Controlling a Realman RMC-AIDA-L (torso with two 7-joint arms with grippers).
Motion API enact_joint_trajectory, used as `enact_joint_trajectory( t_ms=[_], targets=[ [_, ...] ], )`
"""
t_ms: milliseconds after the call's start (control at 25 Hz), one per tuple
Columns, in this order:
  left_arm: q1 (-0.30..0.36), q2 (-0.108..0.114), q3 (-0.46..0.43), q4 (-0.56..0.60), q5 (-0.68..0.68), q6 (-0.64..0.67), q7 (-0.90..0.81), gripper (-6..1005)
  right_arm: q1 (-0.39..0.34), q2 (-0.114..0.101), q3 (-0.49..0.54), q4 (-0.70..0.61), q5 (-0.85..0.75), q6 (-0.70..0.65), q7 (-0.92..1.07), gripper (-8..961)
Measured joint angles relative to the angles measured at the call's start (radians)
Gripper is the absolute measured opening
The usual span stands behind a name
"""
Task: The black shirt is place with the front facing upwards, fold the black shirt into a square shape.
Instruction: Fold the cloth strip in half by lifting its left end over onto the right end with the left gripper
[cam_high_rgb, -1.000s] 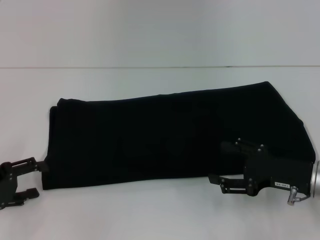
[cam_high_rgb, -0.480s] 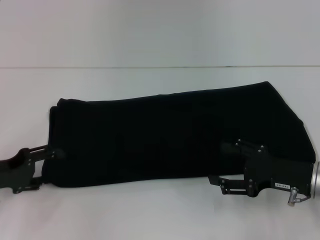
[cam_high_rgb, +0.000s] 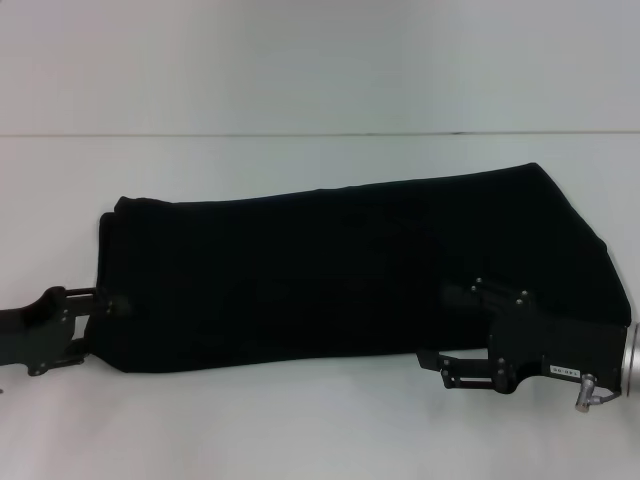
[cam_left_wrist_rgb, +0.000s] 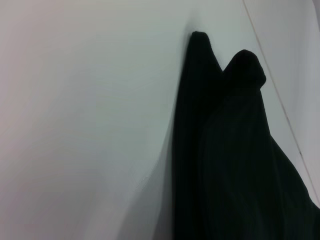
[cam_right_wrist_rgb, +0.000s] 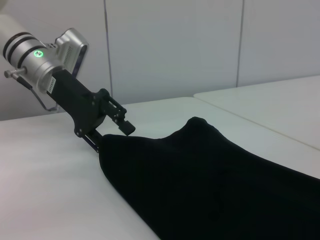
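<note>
The black shirt (cam_high_rgb: 340, 265) lies lengthwise left–right — the left gripper's fingers are closing on its near edge, the right gripper is open.

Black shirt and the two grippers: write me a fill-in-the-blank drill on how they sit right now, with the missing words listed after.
1. The black shirt lies folded into a long band on the ____ table.
2. The left gripper sits at the shirt's near ____ corner.
3. The right gripper sits at the shirt's near edge, toward its ____ end.
4. In the right wrist view, the light on the left arm's wrist glows ____.

Missing words: white; left; right; green
</note>
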Motion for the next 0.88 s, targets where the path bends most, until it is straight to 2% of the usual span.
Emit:
enact_joint_trajectory(
  t_ms=[40,280,480,720,880],
  targets=[
    [0.0,0.0,0.003,0.004,0.0,0.001,0.003,803,0.0,0.0,0.0,0.0,0.0,0.001,0.0,921],
    [-0.004,-0.002,0.045,0.008,0.0,0.005,0.009,588,0.0,0.0,-0.001,-0.001,0.0,0.005,0.0,919],
    [-0.007,-0.003,0.056,0.007,0.0,0.004,0.007,338,0.0,0.0,0.0,0.0,0.0,0.006,0.001,916],
    [-0.007,0.001,0.055,0.004,0.0,0.001,0.008,110,0.0,0.0,0.004,0.0,0.0,0.001,0.0,914],
    [-0.006,0.005,0.052,0.009,-0.002,-0.001,0.015,58,-0.001,0.0,0.008,-0.002,0.002,0.0,0.0,912]
  ],
)
